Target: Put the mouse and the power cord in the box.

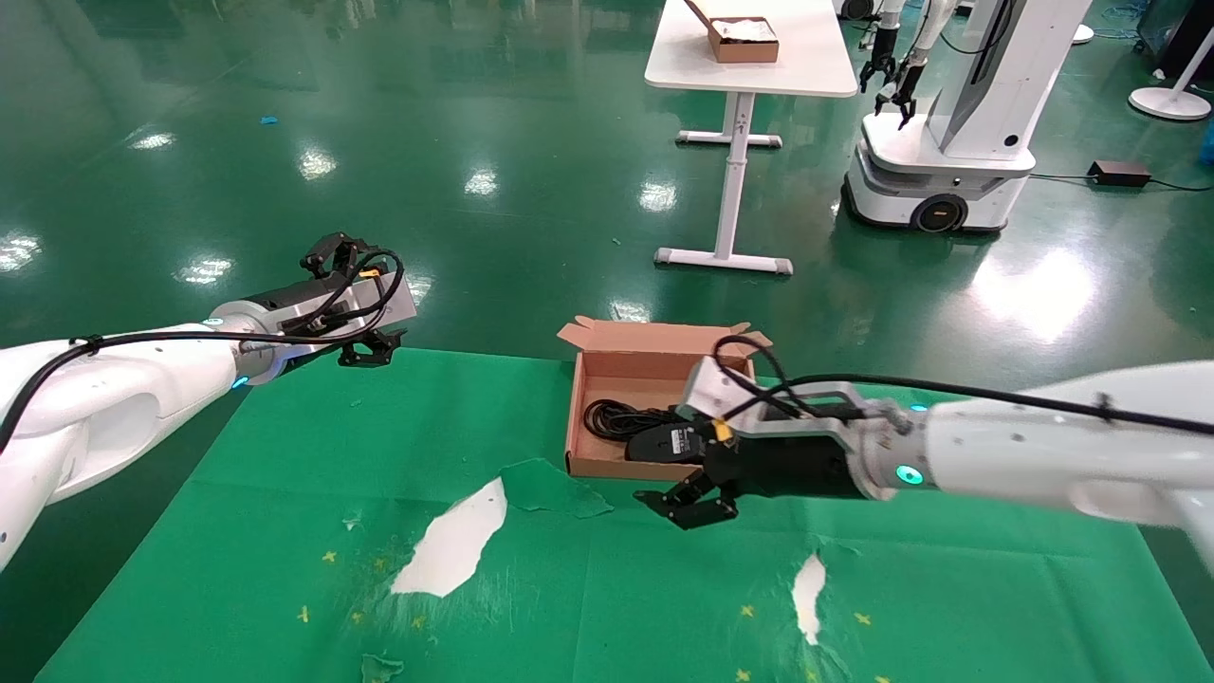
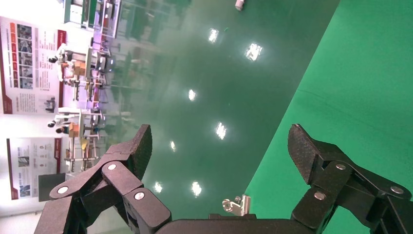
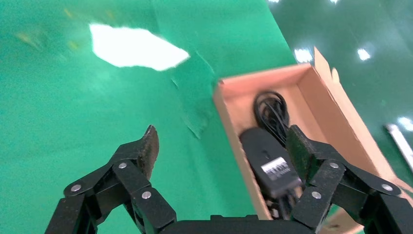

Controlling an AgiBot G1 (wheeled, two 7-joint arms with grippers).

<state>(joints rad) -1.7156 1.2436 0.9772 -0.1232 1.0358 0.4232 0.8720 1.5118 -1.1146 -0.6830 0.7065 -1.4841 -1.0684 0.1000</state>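
The brown cardboard box (image 1: 607,363) (image 3: 321,92) stands on the green cloth at the table's far middle. In it the black mouse (image 1: 667,442) (image 3: 270,163) lies with its white label up. A coil of black cable (image 1: 615,418) (image 3: 271,111) lies beside it; I cannot tell whether that is the power cord or the mouse's cable. My right gripper (image 1: 695,503) (image 3: 223,141) is open and empty, just outside the box's near wall, one finger (image 3: 298,148) over the box. My left gripper (image 1: 371,352) (image 2: 220,136) hangs open and empty at the table's far left edge.
The green cloth has white torn patches (image 1: 453,547) (image 1: 807,585) and a lifted scrap (image 1: 555,486) beside the box's near left corner. Beyond the table is green floor, with a white desk (image 1: 749,57) and another robot (image 1: 948,133) farther off.
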